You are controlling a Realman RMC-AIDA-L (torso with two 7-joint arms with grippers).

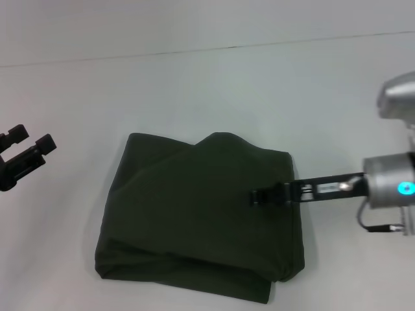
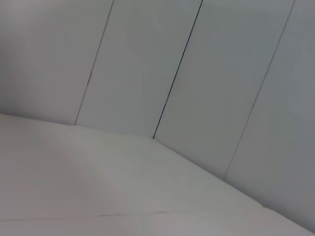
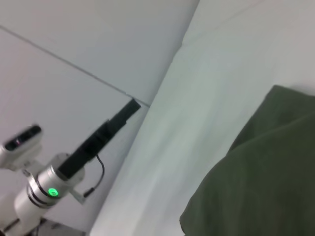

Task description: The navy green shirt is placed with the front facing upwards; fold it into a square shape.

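Note:
The navy green shirt (image 1: 194, 214) lies folded into a rough square in the middle of the white table, plain dark-green side up, with no letters or neck label showing. The middle of its far edge bulges up a little. My right gripper (image 1: 255, 196) reaches in from the right, low over the shirt's right part. My left gripper (image 1: 31, 139) is open and empty at the far left, well clear of the shirt. The right wrist view shows a part of the shirt (image 3: 266, 172) and, farther off, my left arm (image 3: 93, 142). The left wrist view shows no shirt.
The white table (image 1: 207, 91) runs to a pale wall at the back. The left wrist view shows only the table top (image 2: 98, 187) and grey wall panels (image 2: 147, 64).

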